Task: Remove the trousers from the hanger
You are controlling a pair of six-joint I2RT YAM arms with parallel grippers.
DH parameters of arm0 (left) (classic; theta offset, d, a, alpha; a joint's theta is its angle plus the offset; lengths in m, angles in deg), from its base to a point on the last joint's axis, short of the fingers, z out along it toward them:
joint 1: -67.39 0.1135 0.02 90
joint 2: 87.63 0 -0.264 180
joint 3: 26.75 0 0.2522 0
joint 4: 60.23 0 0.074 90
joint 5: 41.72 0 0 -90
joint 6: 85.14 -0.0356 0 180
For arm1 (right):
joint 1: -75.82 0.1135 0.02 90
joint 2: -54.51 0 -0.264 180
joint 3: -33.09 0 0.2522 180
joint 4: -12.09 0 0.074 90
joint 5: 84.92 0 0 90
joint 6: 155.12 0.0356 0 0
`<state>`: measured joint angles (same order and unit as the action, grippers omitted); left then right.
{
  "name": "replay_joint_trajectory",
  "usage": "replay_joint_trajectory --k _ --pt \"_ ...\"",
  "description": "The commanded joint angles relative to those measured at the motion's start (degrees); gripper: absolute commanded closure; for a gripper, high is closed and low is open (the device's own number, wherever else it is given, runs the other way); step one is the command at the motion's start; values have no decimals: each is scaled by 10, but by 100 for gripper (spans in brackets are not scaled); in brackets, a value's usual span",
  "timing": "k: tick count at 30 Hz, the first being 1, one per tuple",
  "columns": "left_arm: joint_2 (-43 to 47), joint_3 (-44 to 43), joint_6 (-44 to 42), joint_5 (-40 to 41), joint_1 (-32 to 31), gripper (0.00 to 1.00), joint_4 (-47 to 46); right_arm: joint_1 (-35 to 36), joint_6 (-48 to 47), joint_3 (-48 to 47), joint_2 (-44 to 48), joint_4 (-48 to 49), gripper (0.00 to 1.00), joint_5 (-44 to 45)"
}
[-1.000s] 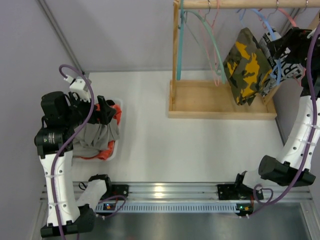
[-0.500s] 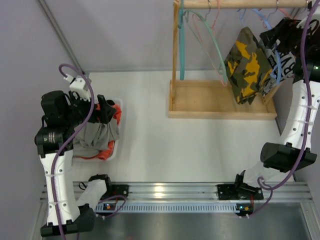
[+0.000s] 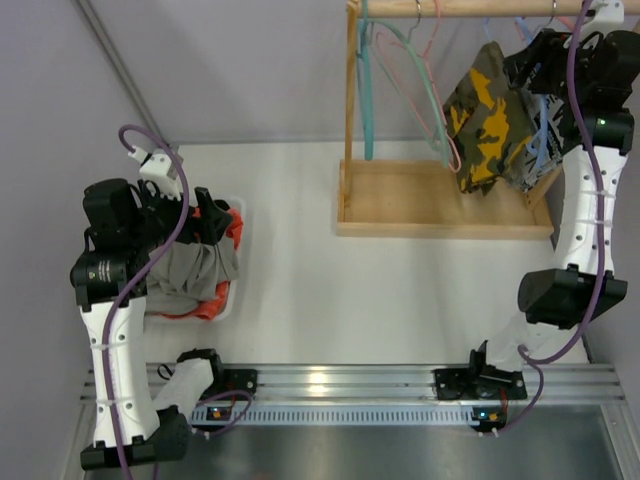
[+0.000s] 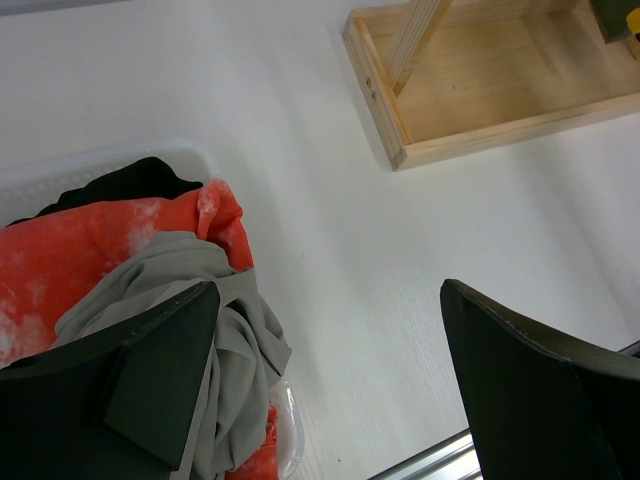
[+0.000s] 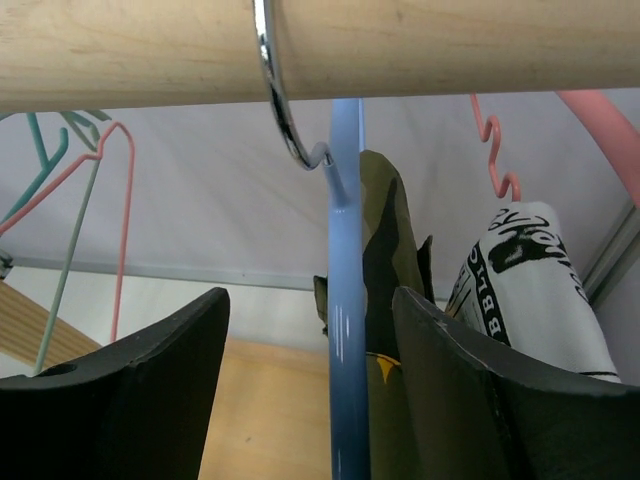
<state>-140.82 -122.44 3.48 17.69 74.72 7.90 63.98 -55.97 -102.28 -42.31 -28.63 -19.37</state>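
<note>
The camouflage trousers hang on a blue hanger from the wooden rod. In the right wrist view the camouflage cloth shows just behind the hanger's neck. My right gripper is high up by the rod and open. Its jaws stand either side of the blue hanger's neck without touching it. The grey trousers lie in the white bin; they also show in the left wrist view. My left gripper hangs open and empty over the bin's right edge.
A red-orange and white garment lies in the bin under the grey cloth. The rack's wooden base tray sits at the back right. Empty teal and pink hangers hang on the rod's left. A black-and-white printed garment hangs right of the camouflage.
My right arm has swung left to the rod, bringing its jaws round the blue hanger. The camouflage trousers shifted slightly left. The left arm has not moved.
</note>
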Motion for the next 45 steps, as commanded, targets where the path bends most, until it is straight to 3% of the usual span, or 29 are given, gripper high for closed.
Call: replay_joint_trajectory --k 1,18,23,25,35,45 --pt "0 1 1 -3 0 2 -28 7 3 -23 -12 45 35 10" --pt "-7 -10 1 -2 0 2 -27 14 -26 -32 -25 23 69 12" --pt "-7 -8 0 -2 0 2 -27 14 -6 -49 -25 17 96 14" --pt "-7 -10 1 0 0 2 -28 14 7 -63 -22 13 100 14" --pt "-7 -20 -5 7 0 2 -30 13 106 -72 25 64 100 2" --pt "-4 -20 2 7 0 2 -40 12 144 -101 46 89 100 -17"
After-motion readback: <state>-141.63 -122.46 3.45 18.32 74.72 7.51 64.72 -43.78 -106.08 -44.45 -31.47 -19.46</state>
